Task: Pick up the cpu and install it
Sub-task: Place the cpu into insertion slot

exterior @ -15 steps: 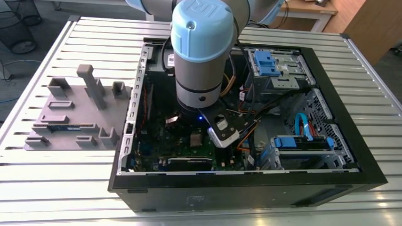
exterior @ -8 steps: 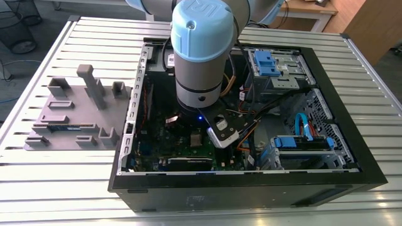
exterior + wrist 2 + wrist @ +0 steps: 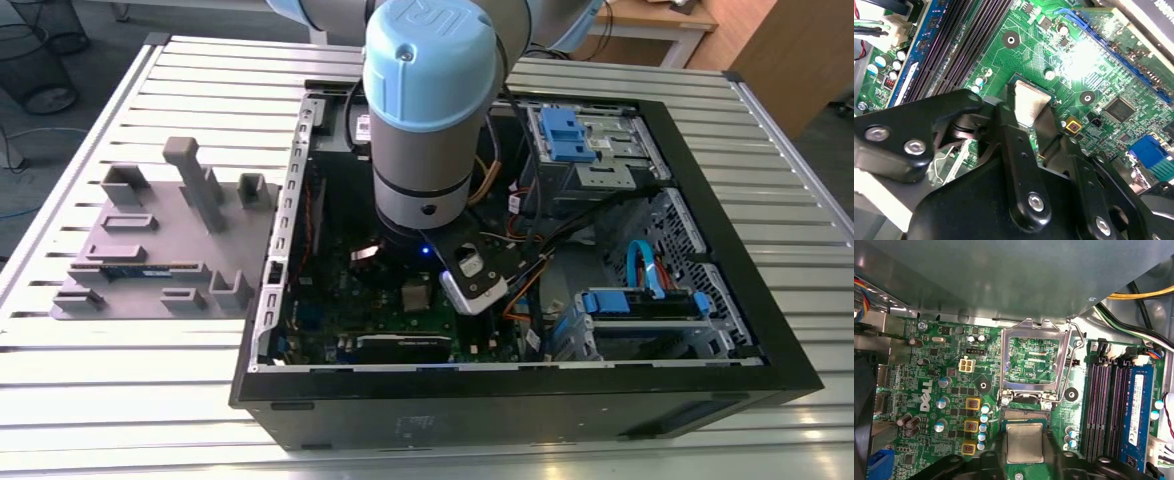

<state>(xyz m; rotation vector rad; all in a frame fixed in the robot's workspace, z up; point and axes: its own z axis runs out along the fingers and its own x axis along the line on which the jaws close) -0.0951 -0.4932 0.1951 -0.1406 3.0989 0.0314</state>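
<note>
Silver-topped cpu [image 3: 1025, 442] at socket on green motherboard [image 3: 929, 405], beside raised socket frame [image 3: 1034, 362]; seated or hovering, cannot tell. Black gripper [image 3: 1029, 117] clamped on cpu, fingers [image 3: 1006, 125] against opposite edges. All inside open computer case [image 3: 534, 395] lying on slatted metal table [image 3: 134, 390]. Grey tray [image 3: 147, 250] at exterior view's left; wire bin [image 3: 40, 60] on far floor.

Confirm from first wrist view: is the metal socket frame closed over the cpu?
No, the socket frame stands flipped open, with the cpu uncovered beside it.

White lettering on motherboard [image 3: 954, 385], first wrist view; pale logo on arm's blue cap [image 3: 430, 50], upper middle of exterior view.
</note>
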